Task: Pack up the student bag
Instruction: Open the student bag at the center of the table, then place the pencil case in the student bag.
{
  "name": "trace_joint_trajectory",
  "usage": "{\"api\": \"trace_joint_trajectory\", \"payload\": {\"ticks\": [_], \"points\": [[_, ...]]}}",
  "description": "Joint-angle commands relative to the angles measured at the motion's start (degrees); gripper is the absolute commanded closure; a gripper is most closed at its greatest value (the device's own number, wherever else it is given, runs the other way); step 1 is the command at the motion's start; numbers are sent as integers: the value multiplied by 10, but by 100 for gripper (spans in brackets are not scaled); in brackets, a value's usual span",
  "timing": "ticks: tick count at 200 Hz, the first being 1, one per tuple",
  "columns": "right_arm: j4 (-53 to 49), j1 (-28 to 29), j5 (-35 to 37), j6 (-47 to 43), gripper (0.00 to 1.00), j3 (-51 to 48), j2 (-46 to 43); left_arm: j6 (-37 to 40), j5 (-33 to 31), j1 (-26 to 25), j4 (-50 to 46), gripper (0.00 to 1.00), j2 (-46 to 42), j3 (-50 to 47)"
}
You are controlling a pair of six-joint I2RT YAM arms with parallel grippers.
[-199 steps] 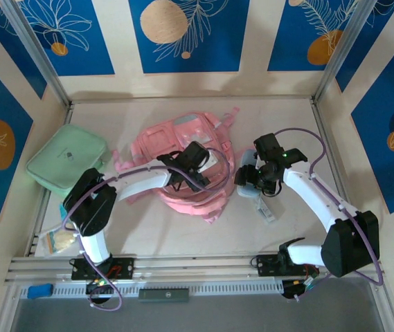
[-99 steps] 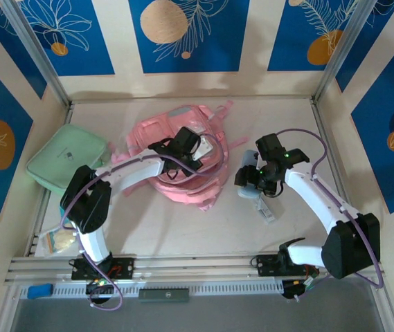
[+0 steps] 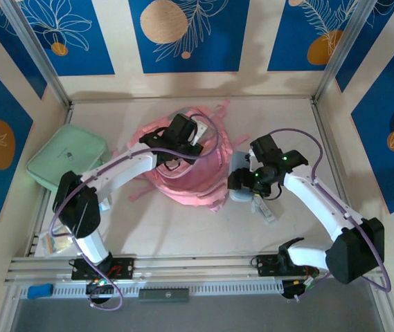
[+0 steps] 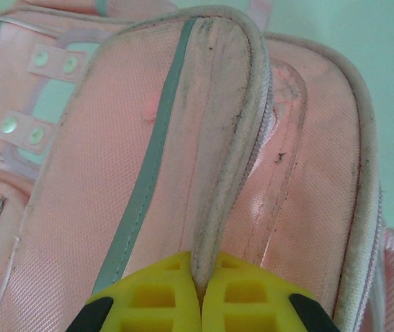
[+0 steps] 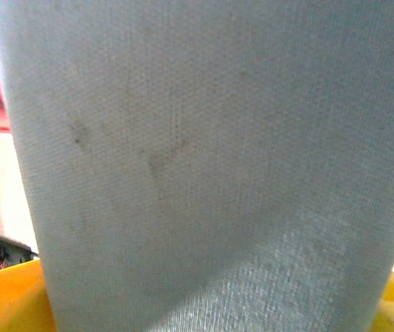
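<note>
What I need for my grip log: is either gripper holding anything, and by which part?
Left gripper pinches the student bag by a raised piped seam fold. Right gripper clasps a pale grey-blue fabric pouch across its body.

A flat mint-green zip case (image 3: 68, 158) lies at the left edge of the bench (image 3: 183, 232). Nearer the front is a small clear packet (image 3: 58, 242) (yellowish contents, too small to identify). Right of centre are a pale grey-blue fabric pouch (image 3: 242, 194) and, just beside it, a slim white item (image 3: 266, 211).
</note>
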Motion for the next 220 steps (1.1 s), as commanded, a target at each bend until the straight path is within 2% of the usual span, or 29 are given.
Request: {"api": "trace_joint_trajectory", "payload": {"ticks": [1,17,38,80,121,136,149,189,220], "points": [[45,29,-37,14,22,29,35,-133,36,-5,51,100,-55,6],[71,40,-49,21,22,47,76,-194,44,-9,88,100,-64,-6],[112,44,-59,35,22,65,126,-242,28,-19,80,100,-65,5],[182,45,-92,41,11,74,191,-258,-3,-31,77,100,-79,-1],[218,3,-153,42,7,24,167,-253,-3,-30,81,100,-88,-17],[228,-26,-178,53,11,-7,153,-254,5,-31,84,100,-89,-20],[247,-43,-194,56,21,-33,145,-253,12,-30,83,100,-88,-19],[274,-36,-206,29,31,-20,183,-263,29,-30,99,100,-90,-30],[350,-29,-233,46,44,-11,222,-278,32,-31,99,100,-94,-33]]}}
